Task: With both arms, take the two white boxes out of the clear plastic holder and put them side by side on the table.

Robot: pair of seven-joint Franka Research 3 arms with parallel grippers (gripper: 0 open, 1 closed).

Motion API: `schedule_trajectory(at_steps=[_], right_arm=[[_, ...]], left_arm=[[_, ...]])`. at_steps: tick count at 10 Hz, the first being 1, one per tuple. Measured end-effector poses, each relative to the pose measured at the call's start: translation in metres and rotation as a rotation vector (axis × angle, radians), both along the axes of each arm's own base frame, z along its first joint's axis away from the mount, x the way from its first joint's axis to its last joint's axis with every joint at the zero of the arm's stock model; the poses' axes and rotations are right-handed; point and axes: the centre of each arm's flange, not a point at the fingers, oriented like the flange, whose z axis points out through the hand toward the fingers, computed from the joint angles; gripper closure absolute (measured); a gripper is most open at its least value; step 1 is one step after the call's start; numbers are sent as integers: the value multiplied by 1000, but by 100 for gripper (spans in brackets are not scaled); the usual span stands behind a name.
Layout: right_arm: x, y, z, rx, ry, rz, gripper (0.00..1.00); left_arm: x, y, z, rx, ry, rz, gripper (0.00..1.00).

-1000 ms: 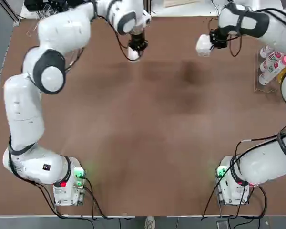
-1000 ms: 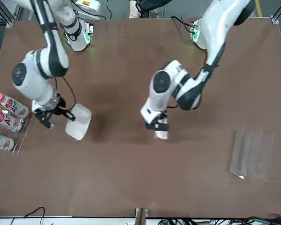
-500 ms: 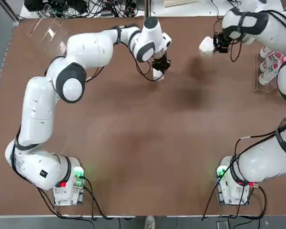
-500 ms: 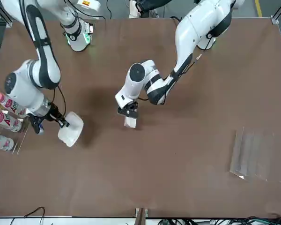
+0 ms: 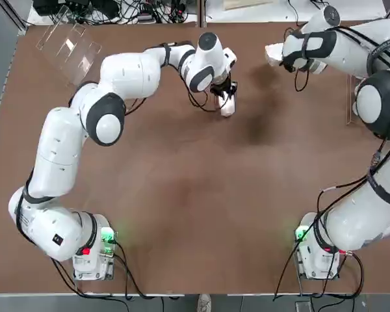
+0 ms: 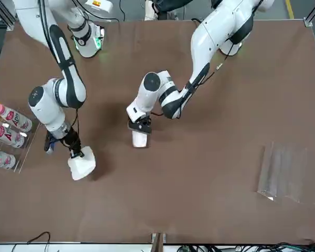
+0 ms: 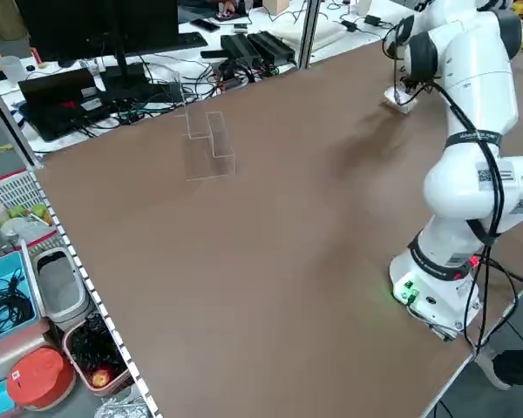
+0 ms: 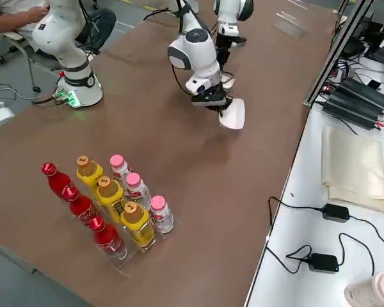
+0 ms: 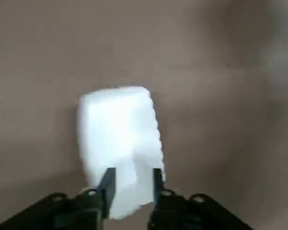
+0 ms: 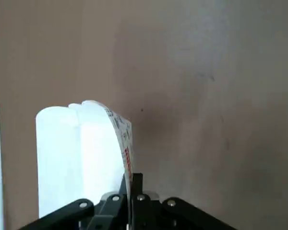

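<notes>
Both white boxes are already out of the clear plastic holder (image 5: 68,45), which stands empty at about ten o'clock on the table (image 5: 195,195) in the top view. What is left, by my reading, is setting the pair down next to each other and letting go.

The left gripper (image 5: 225,91) is near twelve o'clock of the table's middle, pointing down over the smaller white box (image 5: 227,106). In the left wrist view its fingers (image 9: 107,184) flank the near end of that box (image 9: 119,143) with the jaws partly spread. The box seems to rest on the tabletop, though whether the pads still press it I cannot tell. This one looks placed or very nearly so.

The right gripper (image 5: 281,57) is at about one o'clock, well apart from the left one. Its jaws are pressed tight on a thin flap or edge of the larger white box (image 5: 273,52), which hangs tilted below the fingers in the front view (image 6: 82,164). That box is not yet laid flat, and it probably has to come towards the first one to sit beside it.

The smaller box is plain white with rounded corners. The larger one shows small red print along its pinched edge (image 10: 126,148).
</notes>
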Motion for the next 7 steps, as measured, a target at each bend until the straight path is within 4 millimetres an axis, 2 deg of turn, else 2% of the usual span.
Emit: schedule_trajectory(at_steps=[1,2,3,4,6,7], right_arm=[[2,6,-7,27,10,-89,98],[2,19,-15,47,17,-150,98],[-1,34,-28,59,27,-192,98],[-4,45,-41,63,39,-222,98],[-7,52,-67,53,18,-264,98],[-8,52,-79,46,15,-278,98]], left_arm=[[10,4,12,-22,-3,26,38],[27,15,34,-47,3,70,25],[50,39,65,-37,8,116,10],[70,67,99,-4,5,157,0],[112,138,159,56,-16,256,0],[129,180,181,103,-5,308,0]])
